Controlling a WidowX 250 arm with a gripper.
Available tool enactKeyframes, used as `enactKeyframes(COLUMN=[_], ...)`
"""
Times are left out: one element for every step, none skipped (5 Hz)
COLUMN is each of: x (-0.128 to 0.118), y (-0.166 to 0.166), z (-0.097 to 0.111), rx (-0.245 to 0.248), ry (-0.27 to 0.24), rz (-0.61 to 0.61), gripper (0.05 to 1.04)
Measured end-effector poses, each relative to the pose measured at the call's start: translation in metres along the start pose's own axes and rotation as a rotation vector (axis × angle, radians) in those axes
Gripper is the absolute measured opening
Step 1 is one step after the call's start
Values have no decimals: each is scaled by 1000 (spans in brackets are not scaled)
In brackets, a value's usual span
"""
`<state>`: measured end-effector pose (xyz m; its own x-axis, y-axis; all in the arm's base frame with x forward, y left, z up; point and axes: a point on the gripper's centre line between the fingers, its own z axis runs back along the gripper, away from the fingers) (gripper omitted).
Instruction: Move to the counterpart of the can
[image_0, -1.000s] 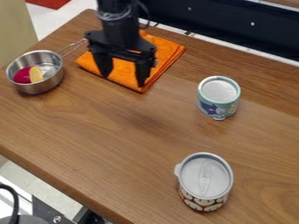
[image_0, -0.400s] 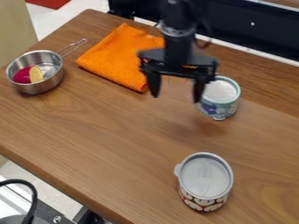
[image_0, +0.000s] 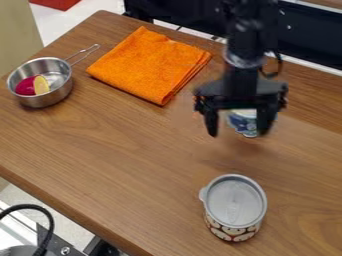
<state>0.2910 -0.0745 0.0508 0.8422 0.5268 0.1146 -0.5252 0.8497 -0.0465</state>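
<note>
The gripper (image_0: 238, 131) hangs in front of the blue-and-teal can (image_0: 244, 124), its two fingers apart with nothing visibly held. The gripper body hides most of that can's top; the lower part shows between the fingers. Nearer the camera, at the lower right, stands a second can (image_0: 234, 205), upright, with a grey lid and a red-and-white pattern around its side. The gripper is farther back than this second can and apart from it.
An orange folded cloth (image_0: 149, 65) lies at the back left of the wooden table (image_0: 127, 165). Left of it stands a metal pot (image_0: 65, 85) holding a dark pink thing and a yellow piece, its handle pointing toward the back right.
From above the orange cloth, the gripper has moved right and somewhat toward the camera, now covering much of the blue-and-teal can. Both cans, the cloth and the pot have stayed put.
</note>
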Motion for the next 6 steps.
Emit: enactKeyframes(x=[-5, -5, 0, 9, 19, 30], y=[-16, -25, -31, -33, -31, -25], z=[-6, -8, -13, -17, -26, -33], rx=[23, 14, 28, 29, 37, 46], ry=[-11, -2, 13, 20, 37, 36], rz=[33, 59, 67, 84, 107, 125], gripper=[995, 995, 995, 995, 995, 995])
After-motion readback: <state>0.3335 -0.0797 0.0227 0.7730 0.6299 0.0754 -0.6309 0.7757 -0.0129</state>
